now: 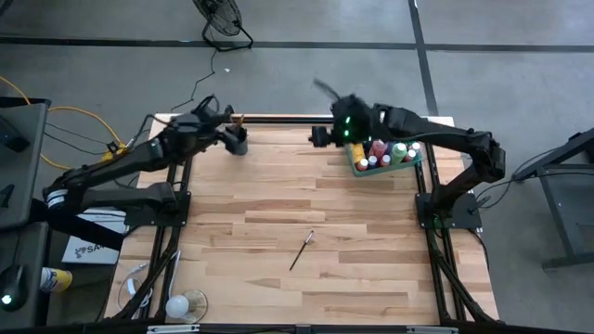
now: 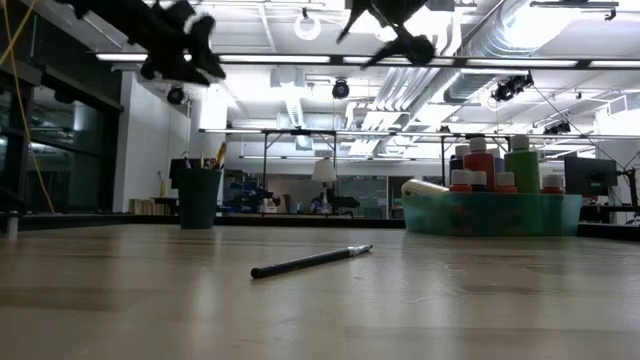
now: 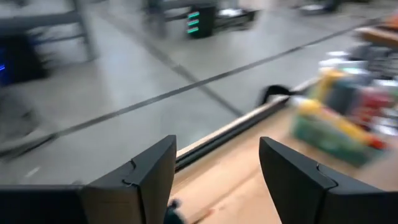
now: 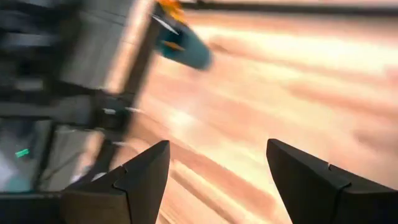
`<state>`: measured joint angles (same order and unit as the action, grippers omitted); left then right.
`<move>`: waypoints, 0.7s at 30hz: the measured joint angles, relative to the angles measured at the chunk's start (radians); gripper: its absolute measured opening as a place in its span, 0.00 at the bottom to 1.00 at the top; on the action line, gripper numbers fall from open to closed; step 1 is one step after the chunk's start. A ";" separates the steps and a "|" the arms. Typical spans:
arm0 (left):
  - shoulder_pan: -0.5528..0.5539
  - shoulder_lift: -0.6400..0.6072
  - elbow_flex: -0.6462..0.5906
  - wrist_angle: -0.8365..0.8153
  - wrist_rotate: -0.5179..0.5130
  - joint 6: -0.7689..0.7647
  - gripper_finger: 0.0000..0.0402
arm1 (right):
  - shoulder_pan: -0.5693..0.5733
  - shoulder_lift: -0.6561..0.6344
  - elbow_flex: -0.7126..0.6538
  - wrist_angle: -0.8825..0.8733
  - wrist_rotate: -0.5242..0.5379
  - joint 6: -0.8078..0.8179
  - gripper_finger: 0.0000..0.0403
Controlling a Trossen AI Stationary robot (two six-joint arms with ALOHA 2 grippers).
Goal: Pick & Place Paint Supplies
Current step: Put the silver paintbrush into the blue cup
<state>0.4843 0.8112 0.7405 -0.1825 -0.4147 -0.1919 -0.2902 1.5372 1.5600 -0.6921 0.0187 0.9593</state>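
Lying loose: one paintbrush (image 1: pixel 302 250)

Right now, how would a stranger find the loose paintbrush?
Start at the wooden table and look at its bare middle, away from the green tray and the dark cup. The paintbrush lies alone there, a thin dark stick lying flat.

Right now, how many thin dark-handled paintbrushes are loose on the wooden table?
1. A thin dark-handled paintbrush lies flat mid-table, clear of both arms. Brush handles also stick up from the dark round cup at the far edge; more may be hidden inside.
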 joint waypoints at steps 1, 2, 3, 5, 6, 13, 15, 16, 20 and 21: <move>0.000 -0.023 0.000 -0.001 0.042 0.022 0.56 | 0.024 0.004 0.000 -0.044 0.035 0.052 0.65; 0.000 -0.046 0.000 -0.004 0.078 0.041 0.56 | 0.049 0.006 0.000 -0.085 0.068 0.103 0.65; 0.000 -0.066 0.000 -0.005 0.108 0.059 0.56 | 0.076 0.008 0.000 -0.119 0.101 0.153 0.65; 0.000 -0.102 0.000 -0.001 0.155 0.087 0.56 | 0.136 0.027 0.000 -0.154 0.172 0.261 0.65; 0.000 -0.119 0.000 -0.005 0.178 0.098 0.56 | 0.165 0.034 0.000 -0.166 0.206 0.319 0.65; 0.000 -0.177 0.001 -0.011 0.312 0.117 0.56 | 0.350 0.154 0.000 -0.187 0.342 0.732 0.65; 0.000 -0.182 0.001 -0.024 0.336 0.117 0.56 | 0.390 0.197 0.000 -0.200 0.356 0.851 0.65; 0.000 -0.182 0.001 -0.031 0.345 0.117 0.56 | 0.408 0.221 0.000 -0.206 0.358 0.908 0.65; 0.000 -0.182 0.001 -0.069 0.379 0.117 0.56 | 0.459 0.308 0.000 -0.223 0.343 1.083 0.65; 0.000 -0.182 0.001 -0.075 0.383 0.117 0.56 | 0.466 0.328 0.000 -0.226 0.335 1.113 0.65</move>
<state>0.4839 0.6296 0.7410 -0.2577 -0.0314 -0.0750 0.1761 1.8656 1.5604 -0.9178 0.3541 2.0725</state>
